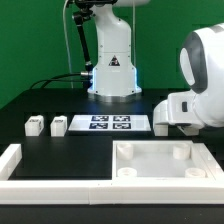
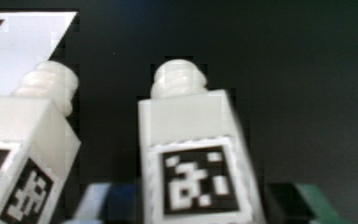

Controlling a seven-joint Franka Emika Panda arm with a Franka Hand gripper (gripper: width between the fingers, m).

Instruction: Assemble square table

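At the exterior view's left a white rail (image 1: 12, 158) lies on the black table. Behind it lie 2 small white blocks just beside each other: the outer leg (image 1: 33, 125) and the inner leg (image 1: 58, 125). Next comes the marker board (image 1: 108, 124), lying flat, then the square tabletop (image 1: 150, 165) nearer the camera, rim up. At the right the arm (image 1: 195, 85) hangs low over the board's end. In the wrist view the gripper (image 2: 202, 205) straddles a third leg (image 2: 194, 140), which lies flat, peg toward the robot's base. A fourth leg (image 2: 25, 145) lies just beside it. Whether the jaws press the third leg, I cannot tell.
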